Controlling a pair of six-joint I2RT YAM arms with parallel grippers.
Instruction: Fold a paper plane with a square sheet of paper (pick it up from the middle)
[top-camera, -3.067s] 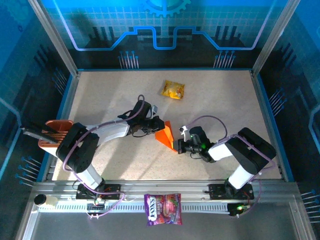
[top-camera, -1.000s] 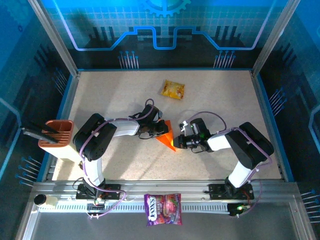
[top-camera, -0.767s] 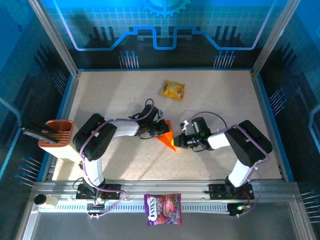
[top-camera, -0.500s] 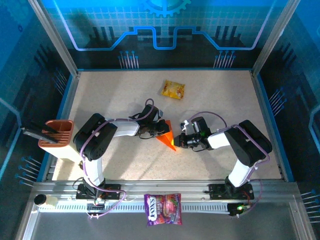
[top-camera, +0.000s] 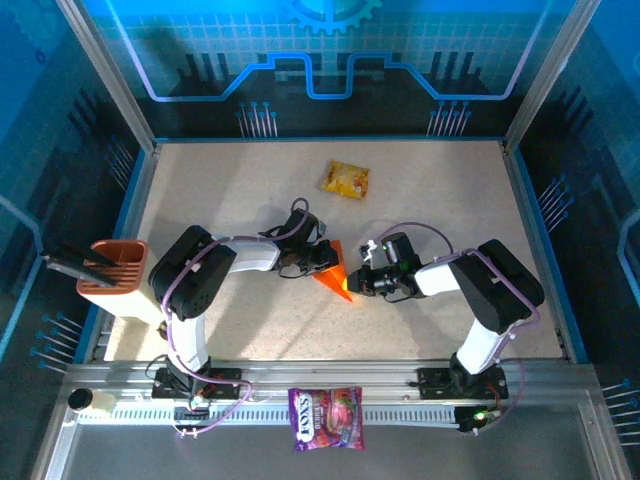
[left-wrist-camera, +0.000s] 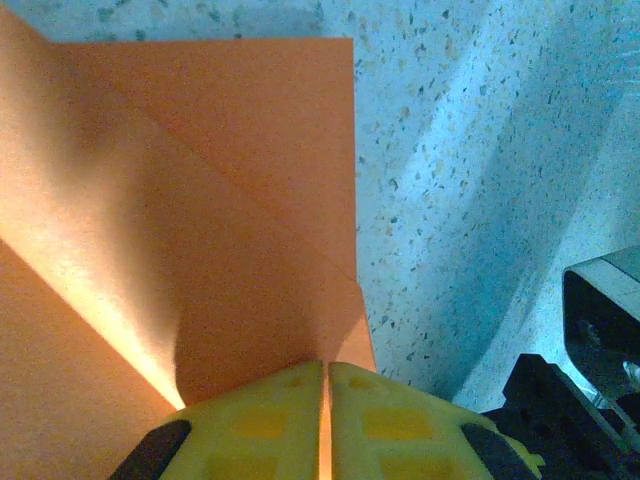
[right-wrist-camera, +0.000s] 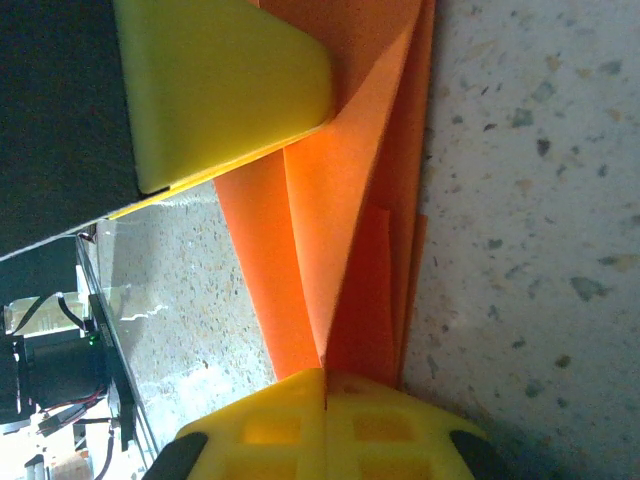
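Orange square sheet of paper (top-camera: 335, 274), folded along diagonal creases, sits near the middle of the speckled table (top-camera: 450, 210); left gripper (left-wrist-camera: 325, 373) pinched on one edge; right gripper (right-wrist-camera: 325, 384) pinched on the opposite edge; yellow snack packet (top-camera: 346, 179) well apart.

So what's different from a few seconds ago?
Both arms pulled in closer together. The left gripper and right gripper squeezed the orange paper into a slightly slimmer fold and kept pinching it. The snack packet and purple bag stayed put.
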